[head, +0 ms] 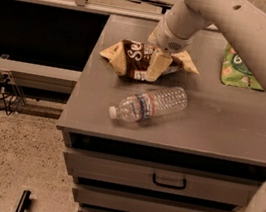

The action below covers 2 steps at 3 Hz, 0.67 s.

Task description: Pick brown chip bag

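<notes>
The brown chip bag (131,57) lies crumpled on the grey cabinet top (220,128), toward the back left, with a dark brown middle, white lettering and pale yellow ends. My gripper (153,73) hangs from the pale arm (229,17) and points down onto the bag's right half, touching or nearly touching it. The arm hides part of the bag's right end.
A clear water bottle (148,103) lies on its side just in front of the bag. A green snack bag (238,70) lies at the back right, partly behind the arm. Drawers with a dark handle (168,181) sit below. Cables lie on the floor at left.
</notes>
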Tool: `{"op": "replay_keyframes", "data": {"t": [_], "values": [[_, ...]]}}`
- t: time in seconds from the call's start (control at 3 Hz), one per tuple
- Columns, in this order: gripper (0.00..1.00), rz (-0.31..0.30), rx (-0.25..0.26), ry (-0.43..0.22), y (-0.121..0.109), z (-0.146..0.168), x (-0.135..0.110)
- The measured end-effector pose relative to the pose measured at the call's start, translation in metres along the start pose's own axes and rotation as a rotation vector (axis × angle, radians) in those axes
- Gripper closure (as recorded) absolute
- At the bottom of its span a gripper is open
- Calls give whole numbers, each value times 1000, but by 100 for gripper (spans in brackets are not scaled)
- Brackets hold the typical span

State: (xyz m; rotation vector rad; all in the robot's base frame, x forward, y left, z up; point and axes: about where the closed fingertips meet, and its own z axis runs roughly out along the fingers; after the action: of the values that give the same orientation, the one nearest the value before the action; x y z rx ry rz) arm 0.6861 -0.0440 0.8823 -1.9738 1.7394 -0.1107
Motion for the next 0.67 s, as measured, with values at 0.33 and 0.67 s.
{"op": "replay_keyframes", "data": {"t": [0.33,0.67], "values": [[49,6,20,40,0,2,7],[73,-11,42,68,1,-5,6]]}}
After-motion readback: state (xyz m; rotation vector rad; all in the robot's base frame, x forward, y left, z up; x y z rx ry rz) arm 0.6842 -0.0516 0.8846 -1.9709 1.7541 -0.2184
